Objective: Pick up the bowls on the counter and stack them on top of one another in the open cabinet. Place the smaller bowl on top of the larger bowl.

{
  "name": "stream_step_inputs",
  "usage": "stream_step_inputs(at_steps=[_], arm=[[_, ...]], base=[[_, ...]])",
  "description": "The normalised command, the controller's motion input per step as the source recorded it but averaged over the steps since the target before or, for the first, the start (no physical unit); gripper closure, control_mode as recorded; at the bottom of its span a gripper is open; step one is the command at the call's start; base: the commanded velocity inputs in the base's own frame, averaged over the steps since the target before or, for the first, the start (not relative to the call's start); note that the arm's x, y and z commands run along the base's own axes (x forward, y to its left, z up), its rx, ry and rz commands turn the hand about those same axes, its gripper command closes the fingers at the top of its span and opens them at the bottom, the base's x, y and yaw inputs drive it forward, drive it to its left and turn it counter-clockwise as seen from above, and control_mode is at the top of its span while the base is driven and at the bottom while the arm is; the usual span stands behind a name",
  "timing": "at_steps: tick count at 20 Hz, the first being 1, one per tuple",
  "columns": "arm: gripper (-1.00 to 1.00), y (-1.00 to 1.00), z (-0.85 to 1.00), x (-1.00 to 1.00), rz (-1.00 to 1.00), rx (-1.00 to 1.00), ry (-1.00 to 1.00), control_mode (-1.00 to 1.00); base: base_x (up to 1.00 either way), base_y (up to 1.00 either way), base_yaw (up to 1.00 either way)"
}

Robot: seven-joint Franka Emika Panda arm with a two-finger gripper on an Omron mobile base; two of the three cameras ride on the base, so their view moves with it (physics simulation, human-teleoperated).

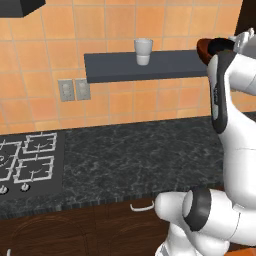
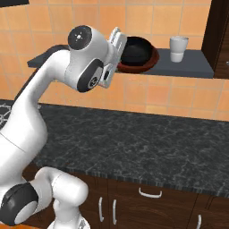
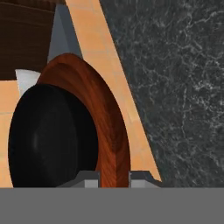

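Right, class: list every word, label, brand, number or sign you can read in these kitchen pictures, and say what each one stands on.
None can be read: no text shows on the wide reddish-brown wooden bowl, the small black bowl inside it, the white cups, the smooth dark grey shelf, the speckled stone counter or the grey wall sockets.

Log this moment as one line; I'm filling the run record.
stage: stacking done | smaller bowl: inside larger bowl | both: on open cabinet | gripper: open

Black bowl (image 2: 136, 50) in a reddish-brown wood-grain bowl (image 2: 151, 61); white cup (image 2: 178, 48); grey shelf (image 2: 192, 65); black-grey speckled table (image 2: 147, 145); orange tiles (image 1: 125, 105).
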Motion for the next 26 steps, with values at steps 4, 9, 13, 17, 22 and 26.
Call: stream_step_inputs(at_steps=[4, 9, 13, 17, 22, 26], arm=[[1.00, 0.00, 0.01, 0.00, 0.00, -0.02, 0.00, -1.00], [1.00, 0.02, -0.28, 0.40, 0.06, -0.09, 0.01, -1.00], [1.00, 0.07, -0.42, 0.66, 0.12, -0.07, 0.01, -1.00], [1.00, 0.00, -0.21, 0.90, 0.09, -0.02, 0.00, -1.00], [1.00, 0.00, -0.13, 1.00, 0.05, 0.00, 0.00, -1.00], [1.00, 0.01, -0.04, 1.00, 0.01, 0.00, 0.00, -1.00]], base=[[0.00, 0.00, 0.00], [0.00, 0.00, 0.00], [0.00, 0.00, 0.00], [0.00, 0.00, 0.00], [0.00, 0.00, 0.00], [0.00, 0.00, 0.00]])
